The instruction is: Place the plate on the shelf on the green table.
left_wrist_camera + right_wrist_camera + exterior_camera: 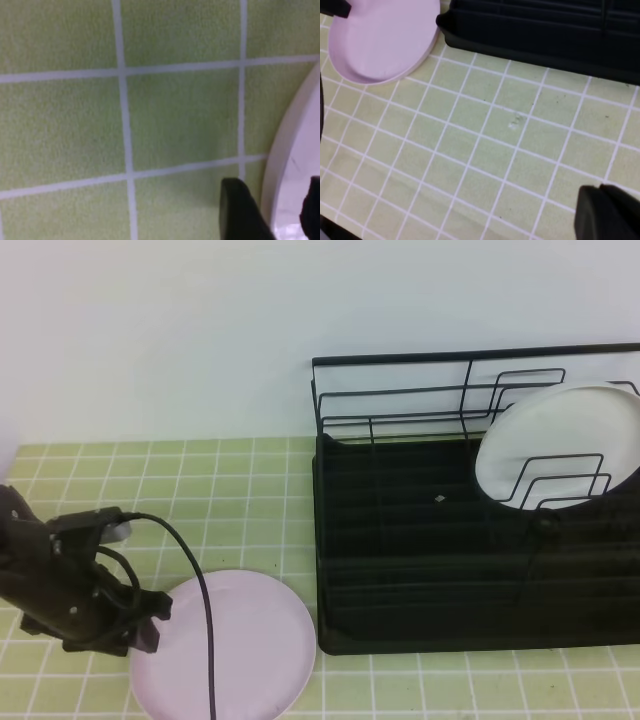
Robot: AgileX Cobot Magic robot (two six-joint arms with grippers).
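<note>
Exterior high view: nearest the camera, round pale pink plate (235, 645) lying flat on the green table (240, 480), just left of the black wire shelf (470, 550). Left gripper (150, 625) low at the plate's left rim, black cable arching over it. White plate (565, 440) standing upright in the shelf's right-hand slots.

Left wrist view: two dark fingertips (240, 210) spread apart, either side of the plate's pale rim, holding nothing firmly.

Right wrist view: right gripper (607, 212) at bottom right, jaws pressed together, empty, above bare tiles well apart from the plate.
</note>
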